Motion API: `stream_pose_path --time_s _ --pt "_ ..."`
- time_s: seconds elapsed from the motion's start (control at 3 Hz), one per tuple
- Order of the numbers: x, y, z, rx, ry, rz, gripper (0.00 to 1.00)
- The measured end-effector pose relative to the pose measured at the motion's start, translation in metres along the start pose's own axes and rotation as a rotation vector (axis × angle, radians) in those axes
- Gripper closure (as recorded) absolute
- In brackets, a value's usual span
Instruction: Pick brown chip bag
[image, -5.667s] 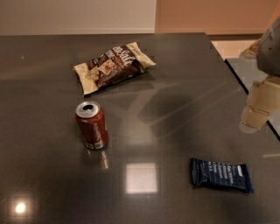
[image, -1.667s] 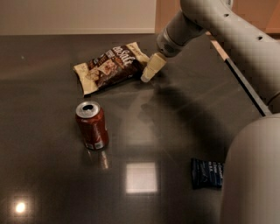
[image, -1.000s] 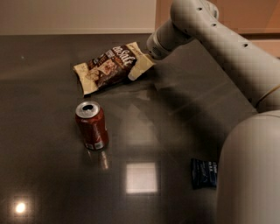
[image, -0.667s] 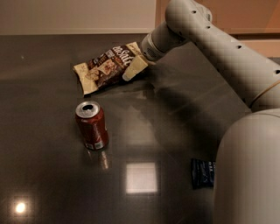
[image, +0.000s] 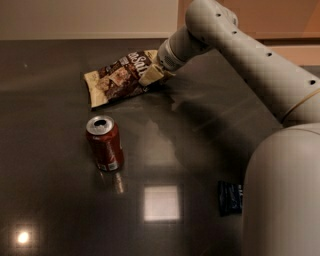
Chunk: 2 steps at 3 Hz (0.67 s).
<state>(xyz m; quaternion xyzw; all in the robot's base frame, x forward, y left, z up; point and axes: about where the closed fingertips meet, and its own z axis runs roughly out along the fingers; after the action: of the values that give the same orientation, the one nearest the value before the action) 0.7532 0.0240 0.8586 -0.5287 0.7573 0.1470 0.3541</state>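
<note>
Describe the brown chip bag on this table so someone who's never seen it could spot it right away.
On the dark table, look at the far side, beyond the red soda can. The brown chip bag lies there with the gripper at its right end: crinkly dark brown with cream ends, larger than the can and the small dark-blue wrapper.

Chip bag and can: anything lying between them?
Nothing. In the camera view only bare table lies between the chip bag and the can. The hand is at the bag's right end, off that stretch.
</note>
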Motion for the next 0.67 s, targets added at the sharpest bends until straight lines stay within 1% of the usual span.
stream_pose_path --time_s 0.33,0.67 --pt "-0.003 0.003 -0.007 -0.011 -0.012 0.004 0.63" --pt "-0.008 0.005 -0.025 -0.019 -0.033 0.01 0.85"
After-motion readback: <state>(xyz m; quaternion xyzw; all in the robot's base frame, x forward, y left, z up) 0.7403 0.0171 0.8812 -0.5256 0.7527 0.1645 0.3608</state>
